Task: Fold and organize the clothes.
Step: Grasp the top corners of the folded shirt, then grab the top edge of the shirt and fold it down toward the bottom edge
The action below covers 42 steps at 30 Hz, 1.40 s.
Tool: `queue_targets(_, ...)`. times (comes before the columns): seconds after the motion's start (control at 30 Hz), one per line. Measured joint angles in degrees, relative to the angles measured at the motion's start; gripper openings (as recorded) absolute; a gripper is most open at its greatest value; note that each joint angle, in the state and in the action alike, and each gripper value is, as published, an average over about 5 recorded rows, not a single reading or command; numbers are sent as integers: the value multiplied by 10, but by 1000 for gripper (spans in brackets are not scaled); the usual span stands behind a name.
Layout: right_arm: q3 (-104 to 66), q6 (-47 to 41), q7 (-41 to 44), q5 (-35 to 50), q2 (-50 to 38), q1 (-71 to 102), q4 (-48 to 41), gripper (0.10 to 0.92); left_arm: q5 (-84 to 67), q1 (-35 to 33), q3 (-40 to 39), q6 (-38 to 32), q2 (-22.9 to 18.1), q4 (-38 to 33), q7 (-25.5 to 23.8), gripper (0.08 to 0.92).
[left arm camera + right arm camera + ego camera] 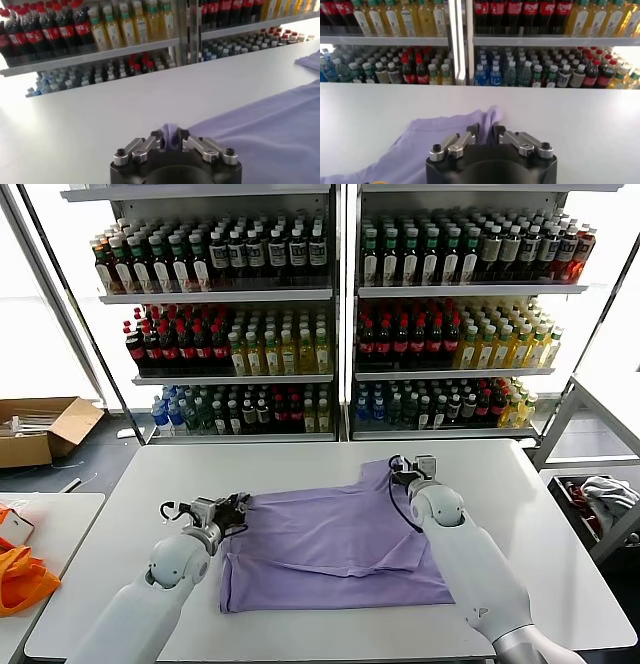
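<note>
The clothes are one lavender T-shirt (330, 544), lying partly folded on the white table (300, 469). My left gripper (238, 509) is at the shirt's left edge, closing on a pinched fold of its fabric (170, 136). My right gripper (400, 475) is at the shirt's far right corner, closing on a bunched bit of cloth (486, 125). Both arms reach in from the near side. The shirt's print does not show.
Shelves of bottled drinks (340, 314) stand behind the table. An orange fabric (20, 576) lies on a side table at the left. A cardboard box (40, 429) sits on the floor at the left. A bin with cloth (600, 499) is at the right.
</note>
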<state>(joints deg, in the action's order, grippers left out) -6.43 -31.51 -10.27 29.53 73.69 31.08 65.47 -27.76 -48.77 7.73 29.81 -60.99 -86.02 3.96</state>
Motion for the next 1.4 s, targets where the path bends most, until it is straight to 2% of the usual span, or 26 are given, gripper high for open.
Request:
queue_targets(0.13,-5,-2,-2,1,-1,7,10,147,1,-5,2,-5,-1,-3,-2,121)
queue_targets(0.23,-9,-3,-5,2,-2,14,20,107,3,-9,4,-12,-2,-6,-2,87)
queue_targets(0.93,-64,24,-12,-22,-6,83,164,107,33,-60,42,-97,0,-70,3,84)
queue_targets(1.4,-114,29,-28,-66,-4,210,313,107,69,-159,91,-111,-9,-162,-8,84)
